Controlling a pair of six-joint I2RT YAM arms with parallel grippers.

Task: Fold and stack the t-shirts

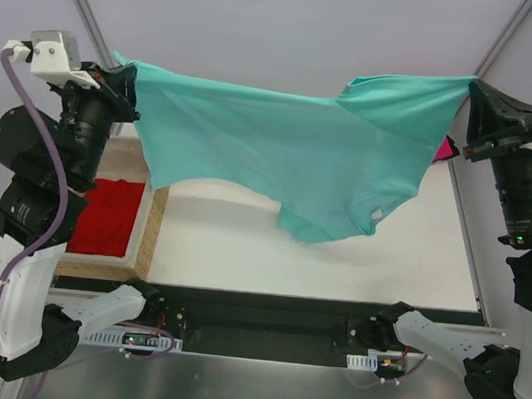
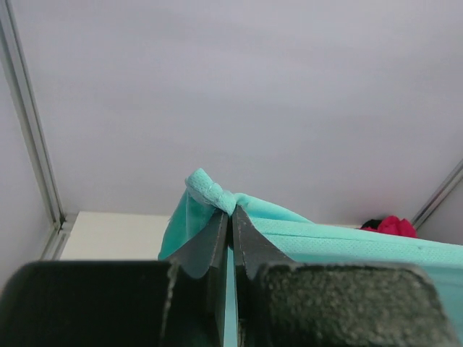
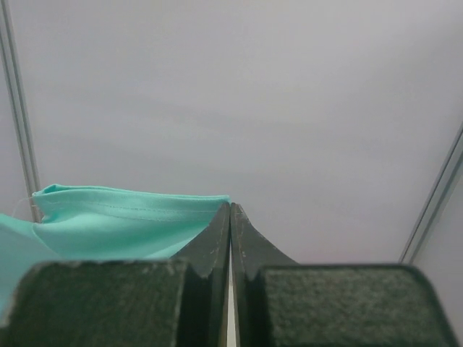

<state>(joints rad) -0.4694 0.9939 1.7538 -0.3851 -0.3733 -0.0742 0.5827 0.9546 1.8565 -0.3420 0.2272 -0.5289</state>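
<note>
Held aloft over the white surface [image 1: 335,259]: a soft, thin teal-green t-shirt [image 1: 287,155], strung like a banner between two arms. Pinched at one top corner by the left tool [image 1: 131,82], clamped shut on a bunched, stitched hem; gripped at the other by the right tool [image 1: 476,95], likewise closed on a flat hemmed edge. Sags in the middle, draping in loose diagonal folds, with the lowest point near the surface, contact unclear. Judged early in the job: nothing folded, no stack anywhere in view. Left to do, apparently: laying this shirt flat, folding it, then the rest. Waiting crumpled in the tan woven wicker basket [image 1: 157,230] at left, a bright red t-shirt [image 1: 110,216]; peeking out behind the right arm, a scrap of magenta-pink cloth [image 1: 445,150], likely another shirt.
</note>
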